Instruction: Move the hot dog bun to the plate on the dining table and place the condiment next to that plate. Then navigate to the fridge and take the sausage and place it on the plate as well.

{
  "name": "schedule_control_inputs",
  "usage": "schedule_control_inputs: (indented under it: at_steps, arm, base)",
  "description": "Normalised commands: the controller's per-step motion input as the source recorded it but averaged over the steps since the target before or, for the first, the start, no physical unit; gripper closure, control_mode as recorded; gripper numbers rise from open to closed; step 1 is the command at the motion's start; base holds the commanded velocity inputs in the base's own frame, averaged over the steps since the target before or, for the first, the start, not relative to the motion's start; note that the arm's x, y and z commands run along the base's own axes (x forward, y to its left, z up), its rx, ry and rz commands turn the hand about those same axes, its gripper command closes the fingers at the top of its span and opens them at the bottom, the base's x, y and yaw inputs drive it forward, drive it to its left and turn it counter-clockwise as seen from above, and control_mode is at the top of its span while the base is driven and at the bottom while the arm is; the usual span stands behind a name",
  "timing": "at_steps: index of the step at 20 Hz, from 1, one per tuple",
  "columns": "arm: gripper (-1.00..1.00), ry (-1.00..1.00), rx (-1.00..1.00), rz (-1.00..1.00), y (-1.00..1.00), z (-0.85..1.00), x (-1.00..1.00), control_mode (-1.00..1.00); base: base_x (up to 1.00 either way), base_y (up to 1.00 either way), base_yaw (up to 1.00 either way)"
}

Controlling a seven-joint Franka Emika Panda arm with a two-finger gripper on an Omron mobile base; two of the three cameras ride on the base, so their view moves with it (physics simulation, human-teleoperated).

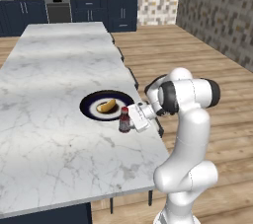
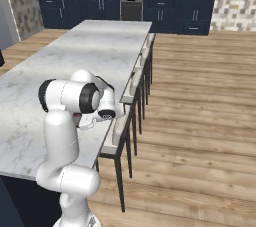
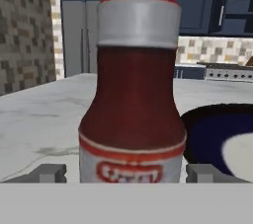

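Note:
The condiment (image 1: 124,120), a dark red bottle with a grey cap, stands upright on the marble dining table (image 1: 54,134), just in front of the plate's right side. On the dark-rimmed white plate lies the hot dog bun (image 1: 106,105). My gripper (image 1: 127,123) reaches in level from the right, its fingers on either side of the bottle. In the hand view the condiment (image 3: 133,94) stands between the fingertips (image 3: 52,172), a gap shows on the left side, and the plate (image 3: 207,124) lies behind to the right. The sausage is out of view.
Stools (image 2: 135,86) line the table's right edge, close to my base. The table's near corner (image 1: 160,168) is right beside the arm. Dark blue cabinets and an oven (image 1: 59,11) stand along the far wall. Open wood floor (image 2: 200,121) lies to the right.

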Motion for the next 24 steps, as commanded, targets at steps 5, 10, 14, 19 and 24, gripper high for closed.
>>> schedule_control_inputs:
  at_steps: [5, 10, 14, 19, 24]
  arm:
    - [-1.0, -0.04, 0.0, -0.01, -0.02, 0.16, -0.33, -1.0]
    - [-1.0, -0.05, 0.0, -0.04, -0.19, 0.27, -0.34, -1.0]
    - [-1.0, -0.01, 0.01, -0.03, -0.3, 0.31, -0.12, -1.0]
    - [-1.0, 0.0, 0.0, -0.03, -0.25, 0.19, 0.03, -1.0]
    - [-1.0, 0.0, 0.0, -0.03, -0.2, 0.19, 0.01, -1.0]
  base:
    - [0.0, 0.0, 0.0]
    - [0.0, 0.0, 0.0]
    - [0.0, 0.0, 0.0]
    - [0.0, 0.0, 0.0]
    - [0.0, 0.0, 0.0]
